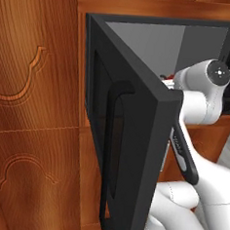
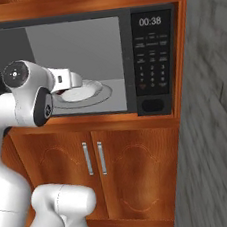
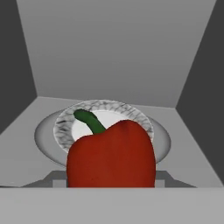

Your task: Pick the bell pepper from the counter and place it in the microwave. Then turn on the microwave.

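Red bell pepper inside microwave cavity

Glossy white arm of rounded segments; dark grey joint bands; round end cap with tiny screws

A home kitchen: a black built-in microwave sits in carved wooden cabinetry, its door swung open, a lit keypad on its right side, and two handled cupboard doors directly below it
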Robot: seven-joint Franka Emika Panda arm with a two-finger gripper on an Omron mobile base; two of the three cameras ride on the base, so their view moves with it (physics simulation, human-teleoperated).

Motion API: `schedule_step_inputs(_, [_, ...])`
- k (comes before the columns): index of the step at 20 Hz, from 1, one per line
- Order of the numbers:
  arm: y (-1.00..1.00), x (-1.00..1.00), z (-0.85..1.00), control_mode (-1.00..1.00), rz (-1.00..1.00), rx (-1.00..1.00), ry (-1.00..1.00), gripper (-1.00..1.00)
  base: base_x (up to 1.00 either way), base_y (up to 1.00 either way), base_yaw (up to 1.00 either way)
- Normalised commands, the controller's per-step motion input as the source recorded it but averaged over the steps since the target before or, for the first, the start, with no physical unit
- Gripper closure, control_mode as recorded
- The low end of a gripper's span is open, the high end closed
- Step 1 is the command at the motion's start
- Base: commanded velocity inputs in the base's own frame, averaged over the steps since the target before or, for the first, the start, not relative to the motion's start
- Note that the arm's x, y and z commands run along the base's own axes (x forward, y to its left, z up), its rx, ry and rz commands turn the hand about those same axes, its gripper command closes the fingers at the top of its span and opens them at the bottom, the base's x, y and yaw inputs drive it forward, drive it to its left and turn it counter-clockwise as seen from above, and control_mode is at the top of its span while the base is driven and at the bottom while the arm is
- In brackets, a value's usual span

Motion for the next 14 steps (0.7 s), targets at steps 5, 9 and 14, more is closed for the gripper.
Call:
schedule_step_inputs(5, [0.05,0.11,-0.12,-1.00,0.00,0.00,0.00,1.00,0.00,0.00,0.00])
schedule_step_inputs(9, [0.05,0.10,-0.08,-1.00,0.00,0.00,0.00,1.00,0.00,0.00,0.00])
schedule_step_inputs(14, [0.05,0.07,-0.07,-1.00,0.00,0.00,0.01,1.00,0.00,0.00,0.00])
